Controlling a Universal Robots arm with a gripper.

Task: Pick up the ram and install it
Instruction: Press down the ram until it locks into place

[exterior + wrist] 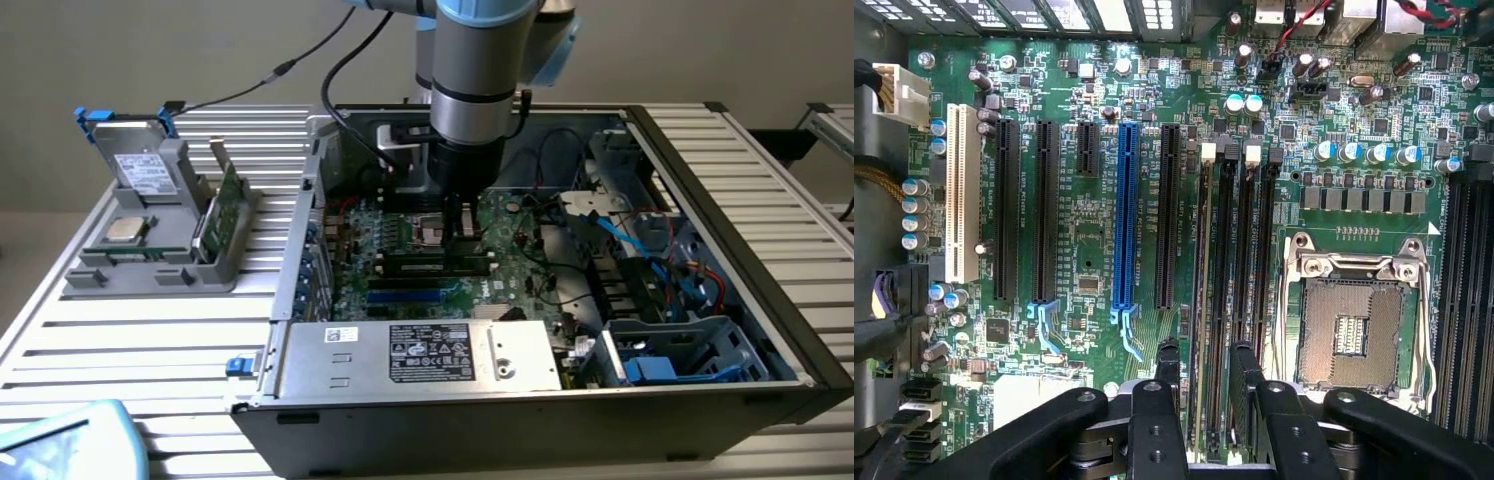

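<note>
The ram [224, 208] stands in a memory slot; wrist view shows motherboard [1086, 225].

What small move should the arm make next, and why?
Probably stay down and close the fingers on the ram: the open gripper holds nothing above the memory slots, while the ram stands in a slot between the fingers.

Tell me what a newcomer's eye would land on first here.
The robot arm plunging straight down into the open computer case, its open gripper astride the memory slots on the green motherboard. Next, the bright blue expansion slot and the empty processor socket beside the gripper.
</note>
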